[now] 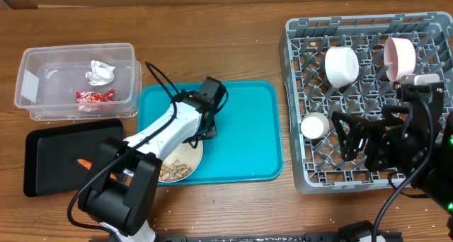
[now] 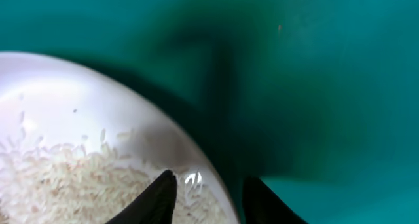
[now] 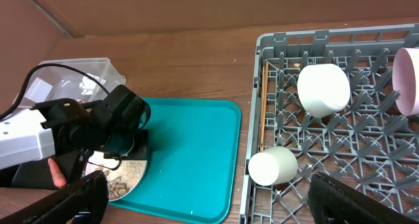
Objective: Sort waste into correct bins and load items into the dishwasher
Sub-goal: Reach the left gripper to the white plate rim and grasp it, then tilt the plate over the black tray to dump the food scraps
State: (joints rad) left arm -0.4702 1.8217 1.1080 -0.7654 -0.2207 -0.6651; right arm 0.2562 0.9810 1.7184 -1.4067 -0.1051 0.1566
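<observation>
White plate with crumbs sits on the teal tray; left jaws straddle its rim, closing. Pinch firmly, lift level, avoid spilling. Right jaws hang spread above rack.

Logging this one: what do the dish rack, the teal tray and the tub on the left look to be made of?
Dish rack: grey moulded plastic, matte, going by its thin lattice floor and pegs. Teal tray: probably plastic, smooth with a soft sheen and a rounded raised rim. Tub: clear plastic; the red wrapper and paper wad show through its walls.
</observation>
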